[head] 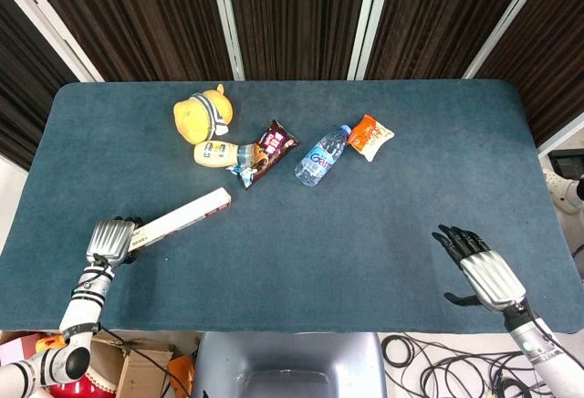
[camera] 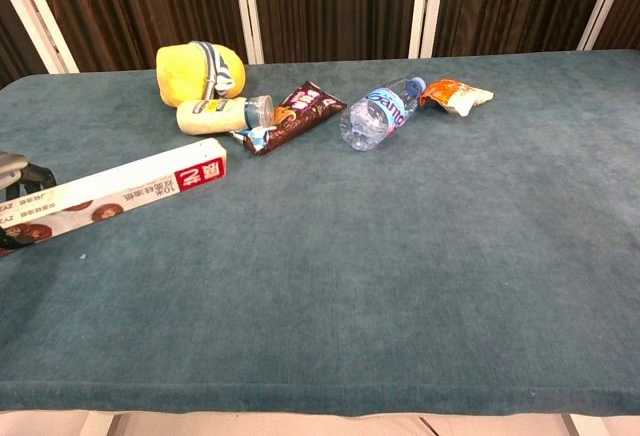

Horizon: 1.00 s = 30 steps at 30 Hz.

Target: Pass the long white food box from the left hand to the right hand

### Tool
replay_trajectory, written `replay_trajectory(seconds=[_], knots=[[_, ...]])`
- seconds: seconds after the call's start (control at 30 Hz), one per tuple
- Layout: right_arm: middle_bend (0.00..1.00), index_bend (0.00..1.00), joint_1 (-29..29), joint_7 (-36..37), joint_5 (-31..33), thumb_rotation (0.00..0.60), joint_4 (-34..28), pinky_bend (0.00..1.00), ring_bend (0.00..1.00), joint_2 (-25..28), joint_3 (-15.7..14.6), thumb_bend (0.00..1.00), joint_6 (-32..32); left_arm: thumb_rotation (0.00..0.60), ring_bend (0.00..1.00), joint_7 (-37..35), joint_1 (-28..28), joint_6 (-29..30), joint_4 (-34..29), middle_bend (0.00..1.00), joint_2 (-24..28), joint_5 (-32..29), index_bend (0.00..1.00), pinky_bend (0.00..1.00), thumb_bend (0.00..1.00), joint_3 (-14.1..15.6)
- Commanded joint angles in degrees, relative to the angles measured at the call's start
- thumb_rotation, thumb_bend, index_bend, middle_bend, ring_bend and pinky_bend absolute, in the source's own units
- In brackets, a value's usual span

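The long white food box lies slantwise at the table's front left, its red-labelled end pointing toward the middle. My left hand grips its near end, fingers wrapped over the top edge. In the chest view the box stands tipped up on its long side, and only the fingers and part of the silver back of my left hand show at the left border. My right hand hovers open at the front right, fingers spread, holding nothing and far from the box. The chest view does not show it.
At the back of the blue table lie a yellow plush toy, a yellow bottle, a dark snack wrapper, a water bottle and an orange packet. Bare cloth stretches between the two hands.
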Motion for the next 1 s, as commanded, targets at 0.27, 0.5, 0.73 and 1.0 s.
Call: replay_trajectory(seconds=[0.27,0.5,0.73,1.0], knots=[[0.0,0.0,0.8,-0.6,0.8,0.6,0.5,0.11,0.0,-0.8,0.5,0.06,-1.3,0.6,0.52,-9.2,2.0,0.8,-1.2,0.61,2.7,8.8,0.58,0.93,0.35,2.3],[0.0,0.0,3.5,-0.3,2.0,0.6,0.1,0.11,0.0,-1.6,3.3,0.06,-2.9,0.6,0.52,-12.0,1.5,-0.7,-9.2,0.61,8.0,16.7,0.58,0.93,0.35,5.5],[0.0,0.0,8.3,2.7,1.6,0.6,-1.9,0.11,0.0,-2.4,6.3,0.06,-5.7,0.6,0.52,-6.0,0.0,-2.4,-17.0,0.61,9.5,18.6,0.58,0.93,0.35,6.3],[0.0,0.0,15.9,8.2,3.5,0.6,-3.8,0.11,0.0,-2.4,8.9,0.06,-14.8,0.6,0.52,3.7,-3.0,-4.3,-26.4,0.61,10.0,15.4,0.58,0.93,0.35,4.3]])
